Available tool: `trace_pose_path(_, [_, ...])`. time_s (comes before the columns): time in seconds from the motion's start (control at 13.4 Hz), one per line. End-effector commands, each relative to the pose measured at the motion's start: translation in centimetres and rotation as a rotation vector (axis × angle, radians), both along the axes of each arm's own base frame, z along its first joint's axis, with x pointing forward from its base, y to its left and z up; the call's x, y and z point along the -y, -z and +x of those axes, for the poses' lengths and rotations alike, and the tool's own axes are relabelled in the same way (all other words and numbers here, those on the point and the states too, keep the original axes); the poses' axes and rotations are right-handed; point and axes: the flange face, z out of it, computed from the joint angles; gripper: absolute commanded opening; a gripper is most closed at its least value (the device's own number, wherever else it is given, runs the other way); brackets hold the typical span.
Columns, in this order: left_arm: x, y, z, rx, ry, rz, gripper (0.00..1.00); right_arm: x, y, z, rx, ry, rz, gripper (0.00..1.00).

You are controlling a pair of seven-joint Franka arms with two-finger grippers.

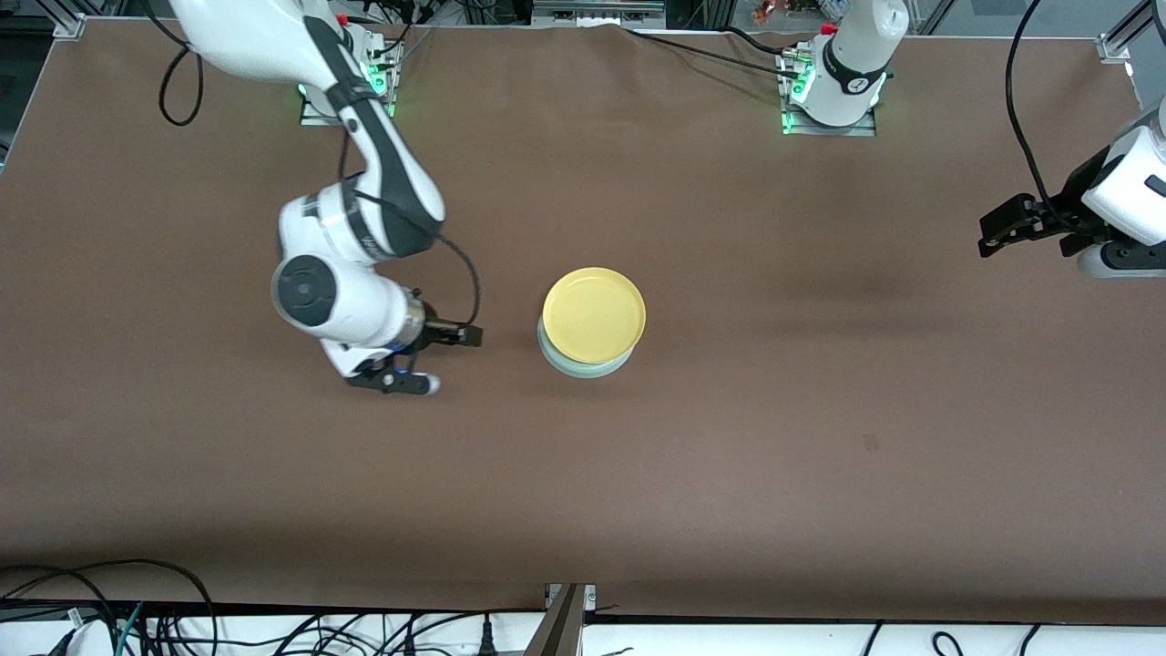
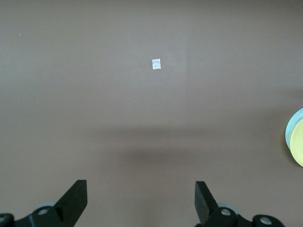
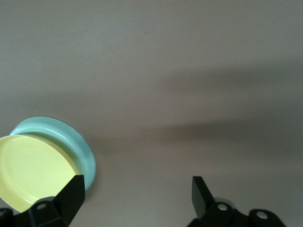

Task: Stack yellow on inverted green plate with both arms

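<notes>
The yellow plate (image 1: 594, 313) is seen lying flat, hollow side up, on the inverted green plate (image 1: 583, 366), near the middle of the brown surface (image 1: 729, 456). Being round, it shows no long axis; it is set slightly off centre, so a crescent of green rim is left showing on the side nearer the front camera. The right hand (image 1: 446, 360) is found beside the stack toward the right arm's end, fingers spread and empty. The left hand (image 1: 1002, 228) waits at the left arm's end, likewise released.
</notes>
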Motion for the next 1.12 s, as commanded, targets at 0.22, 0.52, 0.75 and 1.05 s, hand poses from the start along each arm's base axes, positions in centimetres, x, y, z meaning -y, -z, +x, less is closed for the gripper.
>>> trace_pose_path(0.22, [0.1, -0.5, -0.1, -0.002, -0.002, -0.009, 1.0, 13.1, -11.2, 0.6, -0.066, -0.137, -0.039, 1.0])
trace_pose_path(0.52, [0.2, -0.6, -0.1, 0.001, 0.0, -0.008, 1.0, 17.6, -17.6, -0.5, -0.093, -0.136, -0.094, 1.0])
trace_pose_path(0.75, [0.4, -0.6, 0.1, 0.006, 0.004, -0.006, 1.0, 18.4, -22.0, -1.9, -0.049, -0.151, -0.14, 1.0])
trace_pose_path(1.05, [0.6, -0.6, 0.1, 0.004, 0.006, -0.007, 1.0, 21.3, -26.6, -5.3, 0.0, -0.173, -0.18, 1.0])
